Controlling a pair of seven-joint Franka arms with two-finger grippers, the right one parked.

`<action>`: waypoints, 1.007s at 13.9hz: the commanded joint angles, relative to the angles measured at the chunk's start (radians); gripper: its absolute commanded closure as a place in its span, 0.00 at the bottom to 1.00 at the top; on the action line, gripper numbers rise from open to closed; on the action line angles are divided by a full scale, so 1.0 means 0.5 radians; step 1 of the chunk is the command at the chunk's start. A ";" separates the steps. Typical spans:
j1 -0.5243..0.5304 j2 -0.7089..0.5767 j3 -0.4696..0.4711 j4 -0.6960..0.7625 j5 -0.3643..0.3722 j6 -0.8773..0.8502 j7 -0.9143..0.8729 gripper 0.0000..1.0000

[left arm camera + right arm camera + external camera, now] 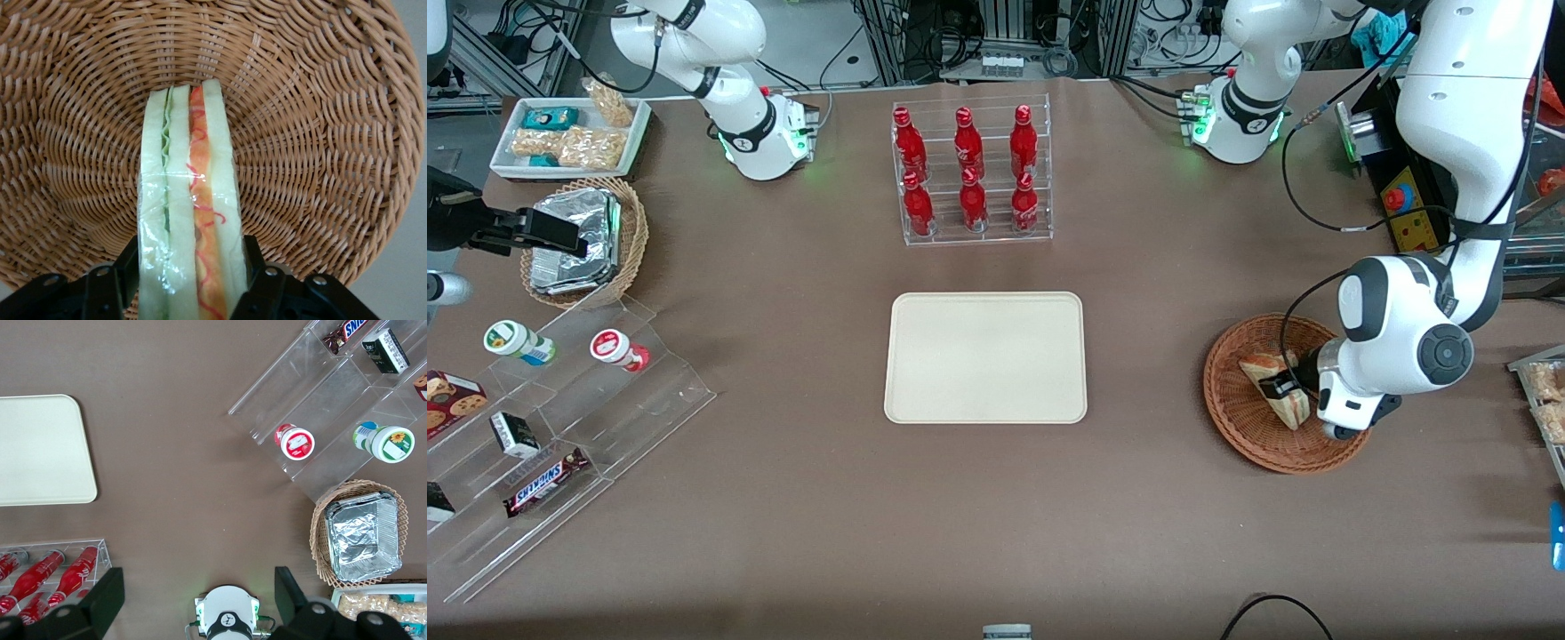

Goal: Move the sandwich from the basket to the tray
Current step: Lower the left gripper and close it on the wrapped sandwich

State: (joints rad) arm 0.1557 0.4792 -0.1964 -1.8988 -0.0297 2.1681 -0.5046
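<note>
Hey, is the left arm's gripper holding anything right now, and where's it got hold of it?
Yes: the gripper, down in the basket, has its fingers against the two bread faces of the sandwich, at one end.

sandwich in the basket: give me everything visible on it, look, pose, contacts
The sandwich is a triangular wedge of pale bread, with a green layer and a red-orange layer along its cut edge and a glossy clear wrap around it. It lies in the reddish-brown wicker basket, toward the working arm's end of the table. The left gripper is down in the basket with one black finger on each bread face, jaws shut on the wedge. Whether its underside touches the weave cannot be told.
</note>
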 commanded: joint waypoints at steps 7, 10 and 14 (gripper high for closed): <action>0.002 -0.063 0.006 0.039 -0.017 -0.123 -0.043 0.91; -0.008 -0.096 0.006 0.192 -0.011 -0.329 -0.043 0.91; -0.069 -0.078 -0.003 0.358 -0.005 -0.468 -0.034 0.92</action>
State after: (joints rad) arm 0.1480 0.4423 -0.1985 -1.7449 -0.0297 1.9597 -0.5201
